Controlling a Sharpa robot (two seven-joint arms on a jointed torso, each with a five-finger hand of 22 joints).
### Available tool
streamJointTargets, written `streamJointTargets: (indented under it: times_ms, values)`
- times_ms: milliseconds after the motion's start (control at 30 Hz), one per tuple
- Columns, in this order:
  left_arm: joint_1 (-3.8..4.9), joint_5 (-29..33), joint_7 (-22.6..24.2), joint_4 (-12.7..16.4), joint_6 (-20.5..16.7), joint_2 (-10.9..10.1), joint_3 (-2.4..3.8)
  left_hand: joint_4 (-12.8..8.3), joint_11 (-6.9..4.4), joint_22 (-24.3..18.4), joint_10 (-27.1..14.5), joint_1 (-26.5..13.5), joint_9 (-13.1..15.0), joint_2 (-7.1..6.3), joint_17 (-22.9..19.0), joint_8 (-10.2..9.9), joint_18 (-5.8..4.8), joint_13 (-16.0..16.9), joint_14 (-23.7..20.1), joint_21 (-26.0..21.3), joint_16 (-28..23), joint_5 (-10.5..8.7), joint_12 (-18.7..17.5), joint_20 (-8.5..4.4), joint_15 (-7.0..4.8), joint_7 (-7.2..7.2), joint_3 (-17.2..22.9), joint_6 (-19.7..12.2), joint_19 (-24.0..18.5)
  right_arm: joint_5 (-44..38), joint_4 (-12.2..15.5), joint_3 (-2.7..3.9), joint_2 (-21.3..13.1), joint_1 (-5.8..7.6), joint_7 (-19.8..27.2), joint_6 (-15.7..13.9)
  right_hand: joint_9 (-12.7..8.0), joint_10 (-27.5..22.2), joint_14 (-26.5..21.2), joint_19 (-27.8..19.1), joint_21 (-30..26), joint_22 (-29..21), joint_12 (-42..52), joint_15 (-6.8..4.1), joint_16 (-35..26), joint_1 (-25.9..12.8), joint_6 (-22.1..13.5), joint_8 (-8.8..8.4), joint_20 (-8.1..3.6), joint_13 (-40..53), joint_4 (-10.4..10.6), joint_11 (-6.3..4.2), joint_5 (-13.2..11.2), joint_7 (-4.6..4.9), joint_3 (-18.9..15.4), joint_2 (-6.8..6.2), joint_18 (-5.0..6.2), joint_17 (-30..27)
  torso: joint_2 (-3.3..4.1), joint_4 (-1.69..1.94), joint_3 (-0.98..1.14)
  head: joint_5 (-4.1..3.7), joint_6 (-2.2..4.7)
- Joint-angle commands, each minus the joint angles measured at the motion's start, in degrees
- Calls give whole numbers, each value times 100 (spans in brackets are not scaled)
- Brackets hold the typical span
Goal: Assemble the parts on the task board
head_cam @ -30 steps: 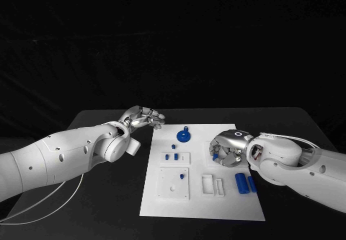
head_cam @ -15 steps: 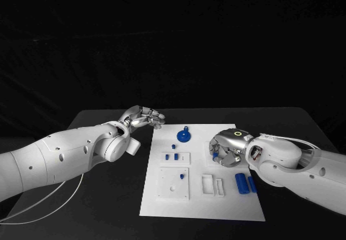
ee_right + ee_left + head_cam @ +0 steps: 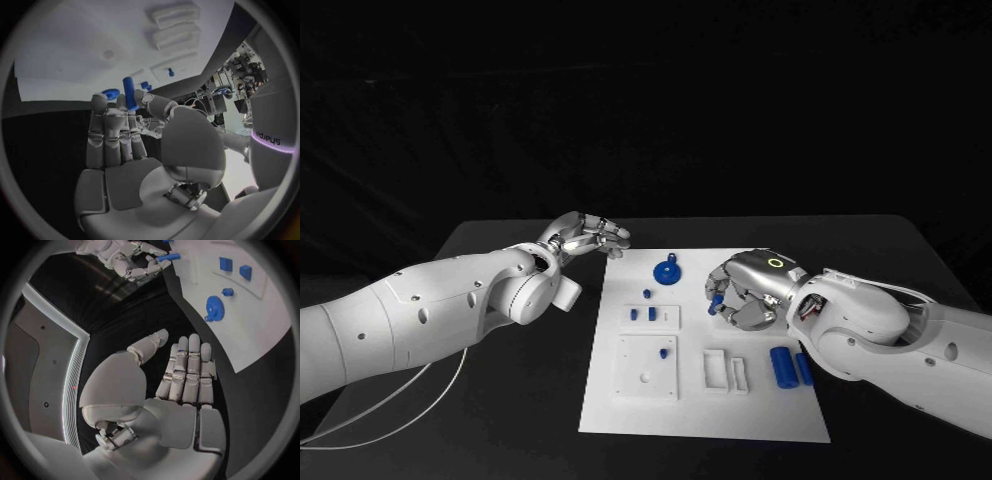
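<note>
Lifted since before, right robot hand point(image 3: 744, 295) pinches a half-hidden blue peg point(image 3: 129, 92); left robot hand point(image 3: 586, 236) idles, fingers apart.

White arms point(image 3: 430, 310), silver fingers point(image 3: 187, 370)

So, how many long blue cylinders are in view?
3. Two blue cylinders lie side by side near the white task board's right edge; the right hand holds a third blue cylinder. Others may be hidden.
</note>
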Motion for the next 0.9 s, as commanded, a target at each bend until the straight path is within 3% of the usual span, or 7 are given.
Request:
streamJointTargets:
  times_ms: [33,267,400,667,900]
  values:
    - [5,39,88,24,63,6,4,8,10,9,7,0,1,71,8,34,35,-9,21,-33,-26,33,29,6,10,-3,-25,-29,-19,456,76,2,54,-23,308,-175,69,127,-26,46,30,7,20,-82,30,-23,41,27,-3,57,-1,-45,-3,-11,44,-18,142,5,2,-3,-2,29,-15]
    - [5,49,101,24,70,25,5,7,9,11,7,1,1,72,12,35,35,-10,23,-34,-29,34,29,5,10,-4,-25,-29,-19,762,236,1,374,-184,422,4,80,98,-36,40,33,27,4,-75,41,-74,19,7,-20,104,-64,-38,34,-1,-7,66,142,2,0,-11,-7,89,-19]
    - [5,50,96,17,63,32,5,7,9,12,7,1,1,74,15,35,35,-11,24,-35,-31,34,29,5,10,-4,-25,-29,-19,771,330,1,625,-332,453,64,88,85,-45,28,27,36,-5,-72,40,-104,10,-2,-19,133,-112,-35,53,3,-42,114,142,-6,2,6,-3,115,-6]
    - [5,52,93,19,82,57,5,5,9,14,7,1,1,73,19,36,35,-11,24,-37,-35,35,29,5,10,-4,-25,-30,-19,586,221,-1,1015,-498,570,154,104,66,-55,17,20,51,-19,-68,40,-150,-1,-15,-16,182,-205,-31,135,7,-100,179,142,-20,4,4,-14,179,-22]
    - [5,91,90,15,97,66,5,5,9,15,7,0,0,76,23,36,35,-12,24,-38,-39,35,29,6,10,-3,-25,-31,-20,290,33,-9,1262,-667,571,269,114,60,-56,18,17,60,-26,-68,44,-172,-1,-20,-16,212,-265,-30,184,8,-134,213,142,-27,-2,0,-9,233,-62]
